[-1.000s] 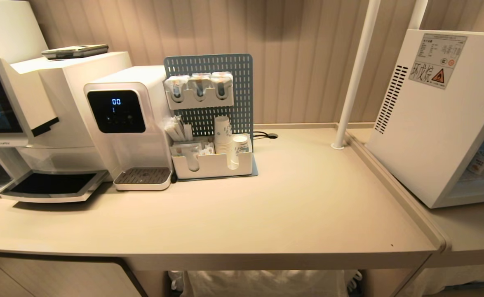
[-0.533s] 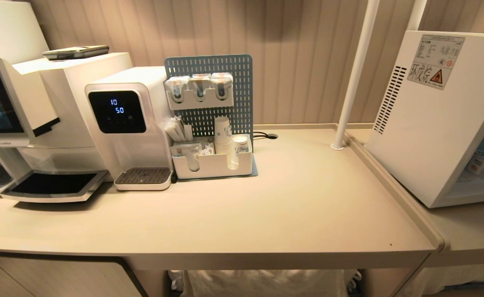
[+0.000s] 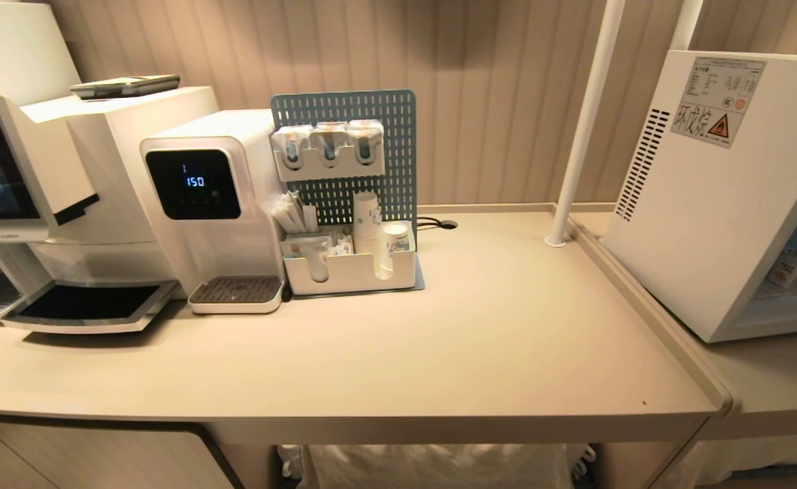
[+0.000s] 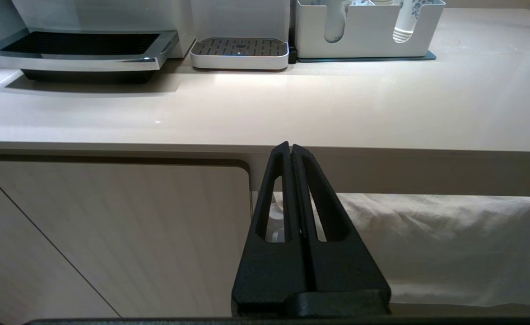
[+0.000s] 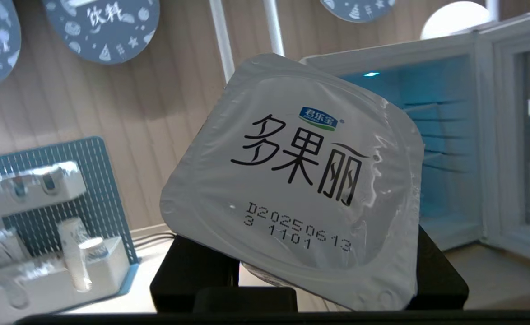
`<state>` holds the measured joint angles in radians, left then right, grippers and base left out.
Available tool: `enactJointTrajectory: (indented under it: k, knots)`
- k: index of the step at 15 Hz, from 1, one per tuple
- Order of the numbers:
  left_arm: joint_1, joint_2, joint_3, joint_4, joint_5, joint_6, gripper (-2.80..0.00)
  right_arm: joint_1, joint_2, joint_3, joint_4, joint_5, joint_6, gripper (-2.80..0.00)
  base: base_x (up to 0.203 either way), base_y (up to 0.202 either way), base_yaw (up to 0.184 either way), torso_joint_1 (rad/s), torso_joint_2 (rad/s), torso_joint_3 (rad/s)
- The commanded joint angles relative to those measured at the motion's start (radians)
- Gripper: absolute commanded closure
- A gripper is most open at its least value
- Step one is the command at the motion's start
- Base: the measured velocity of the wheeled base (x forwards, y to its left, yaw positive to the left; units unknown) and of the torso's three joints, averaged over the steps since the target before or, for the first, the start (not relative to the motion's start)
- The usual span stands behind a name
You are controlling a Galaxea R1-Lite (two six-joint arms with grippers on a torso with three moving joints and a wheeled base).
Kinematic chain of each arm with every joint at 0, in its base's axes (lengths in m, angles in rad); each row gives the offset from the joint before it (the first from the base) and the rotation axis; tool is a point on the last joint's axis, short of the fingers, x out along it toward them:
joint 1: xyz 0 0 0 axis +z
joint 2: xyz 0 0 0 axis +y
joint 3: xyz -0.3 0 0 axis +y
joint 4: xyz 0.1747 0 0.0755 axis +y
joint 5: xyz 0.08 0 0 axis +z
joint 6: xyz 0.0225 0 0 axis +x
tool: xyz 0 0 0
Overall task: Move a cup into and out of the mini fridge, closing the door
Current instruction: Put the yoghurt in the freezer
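A sealed white cup (image 5: 292, 176) with a foil lid printed in black characters fills the right wrist view. My right gripper (image 5: 310, 271) is shut on it, and the black fingers (image 5: 192, 271) show on either side under the lid. Beyond the cup the mini fridge (image 5: 409, 135) stands with its blue-lit inside and wire shelves exposed. Its door (image 5: 518, 135) is swung open. In the head view the mini fridge (image 3: 711, 204) sits at the far right, and neither arm shows there. My left gripper (image 4: 290, 149) is shut and empty, parked below the counter's front edge.
On the counter (image 3: 473, 339) stand a coffee machine (image 3: 25, 170), a white water dispenser (image 3: 201, 197) and a blue pegboard organiser (image 3: 347, 204) holding paper cups. A white pole (image 3: 585, 122) and a raised counter lip (image 3: 650, 312) lie left of the fridge. A small carton (image 3: 789, 266) sits inside it.
The whole head view has hardly shifted, but the dispenser's display reading has changed. Nothing on the counter has moved.
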<state>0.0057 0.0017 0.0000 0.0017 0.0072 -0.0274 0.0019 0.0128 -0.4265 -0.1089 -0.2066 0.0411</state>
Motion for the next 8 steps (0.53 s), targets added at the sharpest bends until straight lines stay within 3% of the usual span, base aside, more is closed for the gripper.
enactJointTrajectory:
  k: [1, 3, 4, 8]
  knots:
    - [0.0, 0.0, 0.002, 0.0, 0.0, 0.0, 0.0, -0.001, -0.014, 0.223, -0.24, 0.037, -0.048, 0.0, 0.0, 0.0, 0.0, 0.0, 0.0, 0.0]
    - [0.0, 0.0, 0.002, 0.0, 0.0, 0.0, 0.0, -0.002, -0.013, 0.398, -0.399, 0.108, -0.086, 0.0, 0.0, 0.0, 0.0, 0.0, 0.0, 0.0]
    - [0.0, 0.0, 0.002, 0.0, 0.0, 0.0, 0.0, -0.002, -0.013, 0.433, -0.413, 0.139, -0.061, 0.0, 0.0, 0.0, 0.0, 0.0, 0.0, 0.0]
    - [0.0, 0.0, 0.002, 0.0, 0.0, 0.0, 0.0, -0.002, -0.013, 0.429, -0.072, 0.209, -0.011, 0.0, 0.0, 0.0, 0.0, 0.0, 0.0, 0.0]
